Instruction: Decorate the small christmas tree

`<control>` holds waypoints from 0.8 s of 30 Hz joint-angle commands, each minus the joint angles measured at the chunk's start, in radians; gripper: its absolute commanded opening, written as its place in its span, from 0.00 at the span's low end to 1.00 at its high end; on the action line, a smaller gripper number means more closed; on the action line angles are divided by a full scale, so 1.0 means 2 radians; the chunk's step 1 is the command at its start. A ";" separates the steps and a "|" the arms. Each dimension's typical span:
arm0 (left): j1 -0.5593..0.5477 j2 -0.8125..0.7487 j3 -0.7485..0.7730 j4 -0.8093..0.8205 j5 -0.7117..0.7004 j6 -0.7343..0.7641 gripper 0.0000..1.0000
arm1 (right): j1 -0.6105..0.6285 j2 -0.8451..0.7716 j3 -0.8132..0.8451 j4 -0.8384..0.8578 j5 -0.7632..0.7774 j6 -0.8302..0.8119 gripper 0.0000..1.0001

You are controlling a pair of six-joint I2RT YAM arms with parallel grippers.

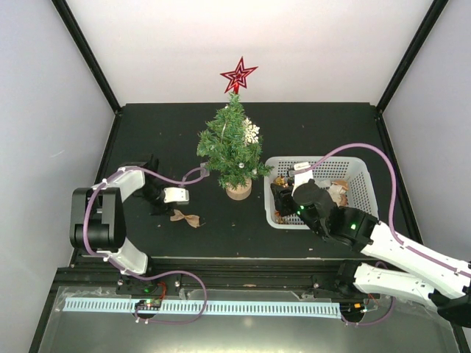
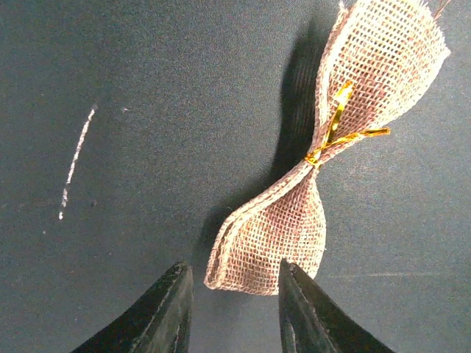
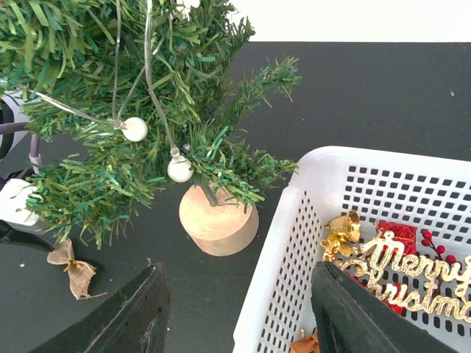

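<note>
You're at the pick-up step: your left gripper (image 2: 234, 271) hangs spread over the near end of the bow (image 2: 324, 169), pinching nothing. The tree (image 1: 234, 147) stands mid-table, just left of the basket (image 3: 294, 220), above whose rim your right gripper (image 3: 239, 273) hovers, spread and empty. Next, I'd judge, lower and close squarely on the bow's limp end.
</note>
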 commanded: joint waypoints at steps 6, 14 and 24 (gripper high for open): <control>0.002 0.016 -0.022 0.014 0.017 0.004 0.27 | -0.013 0.003 -0.012 0.018 -0.011 0.001 0.54; 0.003 0.011 -0.018 0.007 0.046 -0.011 0.02 | -0.017 -0.001 -0.015 0.017 -0.011 0.005 0.54; 0.013 -0.107 0.012 -0.048 0.105 -0.003 0.02 | -0.019 -0.017 -0.022 0.011 -0.010 0.009 0.54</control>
